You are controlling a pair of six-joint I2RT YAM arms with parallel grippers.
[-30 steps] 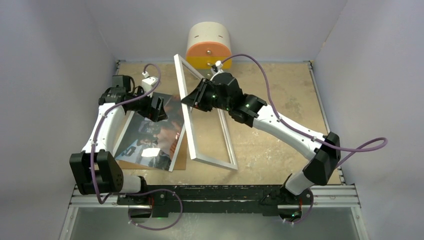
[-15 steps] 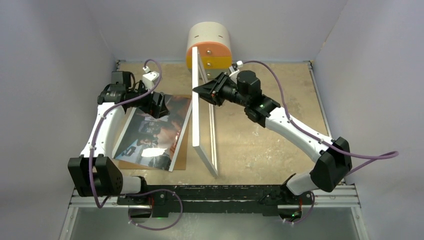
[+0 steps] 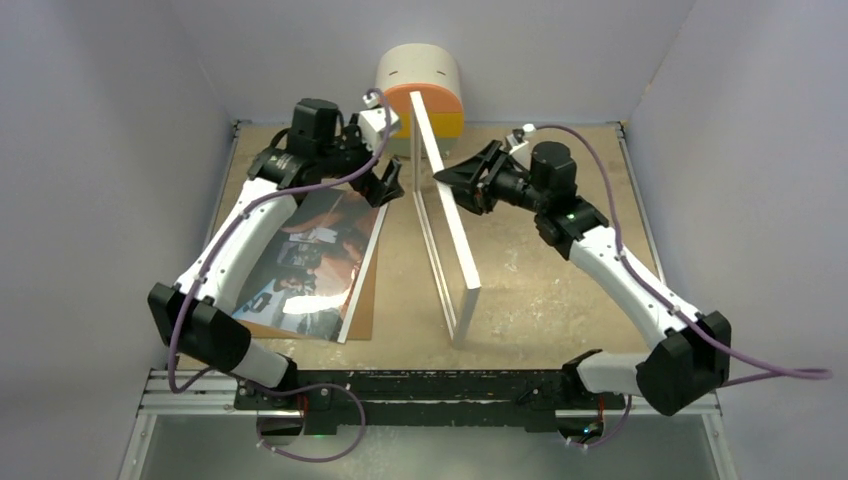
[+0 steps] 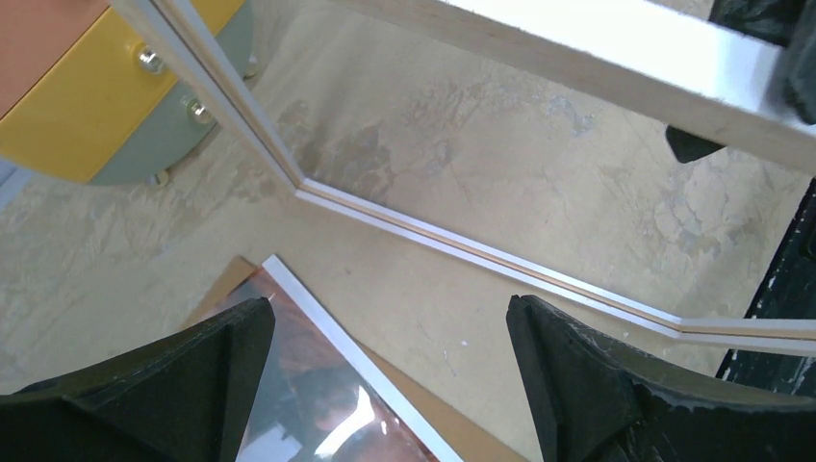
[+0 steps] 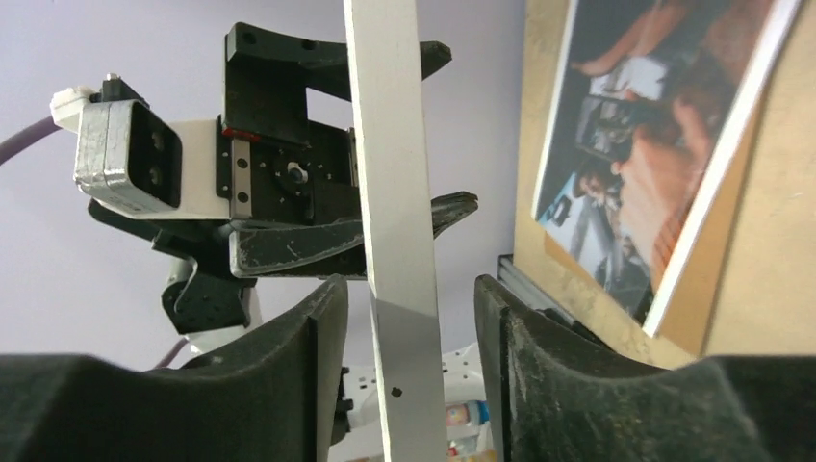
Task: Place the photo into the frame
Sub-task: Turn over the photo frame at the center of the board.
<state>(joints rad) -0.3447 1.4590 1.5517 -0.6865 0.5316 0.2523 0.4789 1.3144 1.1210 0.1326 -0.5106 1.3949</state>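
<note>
The frame [image 3: 455,260] stands on its long edge, almost upright, in the middle of the table, running from the back toward the front. My right gripper [image 3: 448,185] is at its upper rail. In the right wrist view the rail [image 5: 390,144] passes between my right gripper's [image 5: 411,289] fingers with a gap on each side, so it is open. The photo [image 3: 310,255] lies flat at the left on the brown backing board [image 3: 365,300]. My left gripper [image 3: 392,180] is open and empty, just left of the frame, above the photo's far corner [image 4: 318,404].
A white, orange and yellow cylinder [image 3: 420,85] stands at the back wall behind the frame's far end. It also shows in the left wrist view [image 4: 87,115]. The frame's lower rail [image 4: 481,255] rests on the table. Grey walls close in both sides.
The frame has swung from leaning left to almost upright and shifted right with my right gripper. My left arm has moved from over the photo back and right toward the frame.
</note>
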